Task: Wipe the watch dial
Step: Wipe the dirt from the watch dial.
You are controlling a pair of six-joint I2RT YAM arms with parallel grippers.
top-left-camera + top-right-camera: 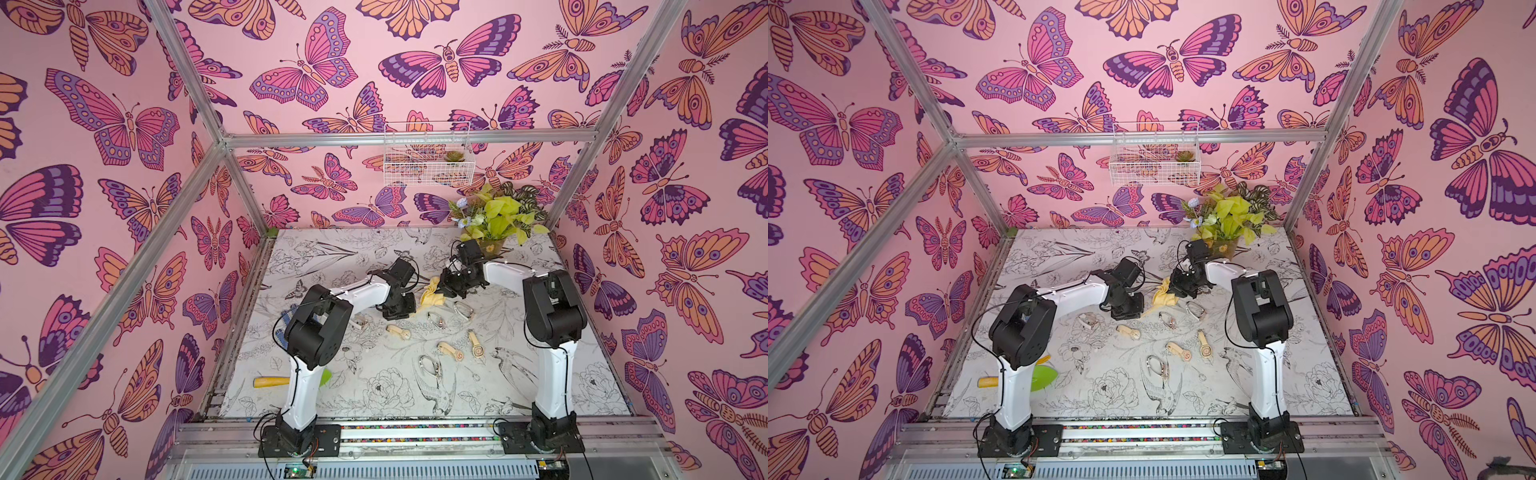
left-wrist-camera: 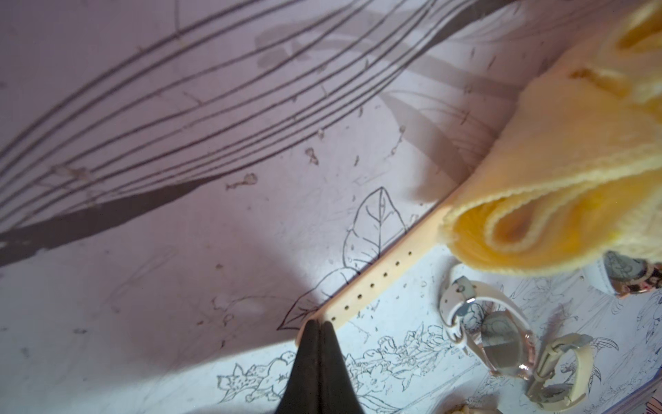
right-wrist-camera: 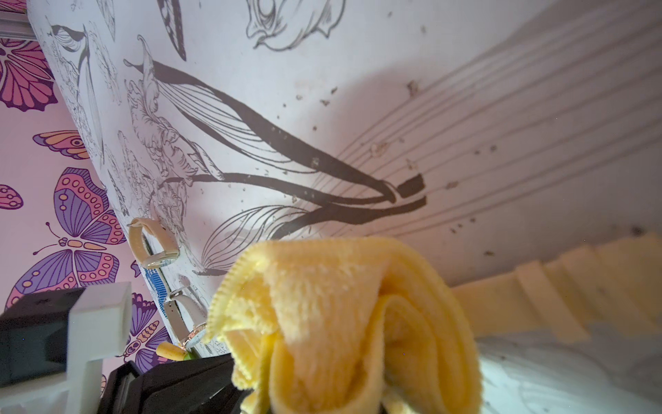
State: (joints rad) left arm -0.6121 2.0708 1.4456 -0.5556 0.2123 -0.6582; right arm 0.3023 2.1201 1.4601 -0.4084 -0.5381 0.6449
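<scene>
My left gripper (image 2: 318,325) is shut on the tip of a beige watch strap (image 2: 379,276) with punched holes, which lies on the flower-print table. The strap runs under a yellow cloth (image 2: 559,179), and the cloth hides the watch dial. My right gripper (image 1: 448,286) is shut on that yellow cloth (image 3: 340,304), whose folds cover its fingers in the right wrist view. A stretch of the beige strap (image 3: 537,290) shows beside the cloth there. In both top views the two grippers meet near mid-table, the left gripper (image 1: 401,309) just beside the cloth (image 1: 430,293).
Several other watches lie loose on the table (image 1: 374,395), among them one (image 1: 399,331) near the left gripper and a clear-cased one (image 2: 501,344). A yellow-handled tool (image 1: 270,381) lies front left. A potted plant (image 1: 498,216) stands back right under a wire basket (image 1: 428,153).
</scene>
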